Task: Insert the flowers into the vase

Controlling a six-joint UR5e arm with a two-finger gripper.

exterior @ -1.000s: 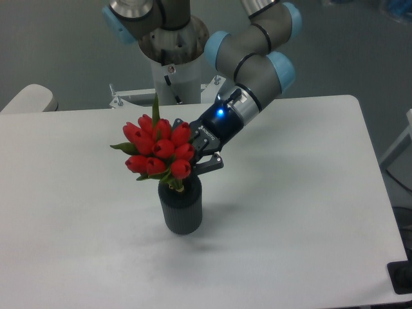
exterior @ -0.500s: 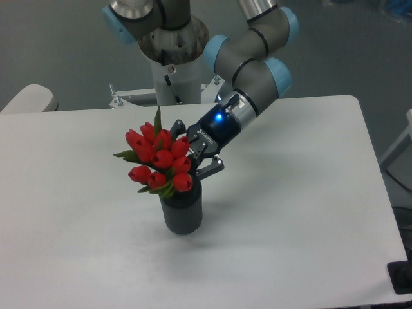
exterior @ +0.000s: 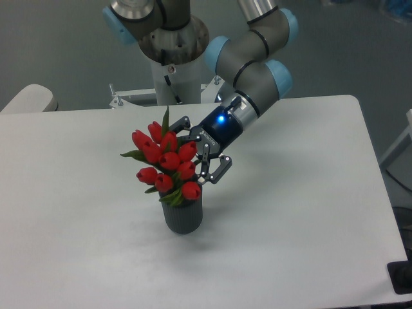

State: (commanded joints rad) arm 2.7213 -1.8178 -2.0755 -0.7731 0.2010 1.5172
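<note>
The flowers [exterior: 165, 162], a tight bunch of red tulip buds with green leaves, stand with their stems down in the vase [exterior: 183, 217]. The bunch leans a little to the left and hides the vase's mouth. The vase is small, dark grey and ribbed, and stands upright near the middle of the white table. My gripper [exterior: 190, 154] reaches in from the upper right, just behind the bunch. It is open, with one finger above the buds and the other beside the lowest bud.
The arm's base [exterior: 172, 71] stands at the table's far edge behind the vase. A pale rounded object [exterior: 29, 98] sits off the table's far left corner. A black object [exterior: 402, 277] lies past the front right corner.
The bunch has sunk lower into the vase and shifted slightly right. The gripper's fingers, closed on the stems before, have spread apart and let go.
</note>
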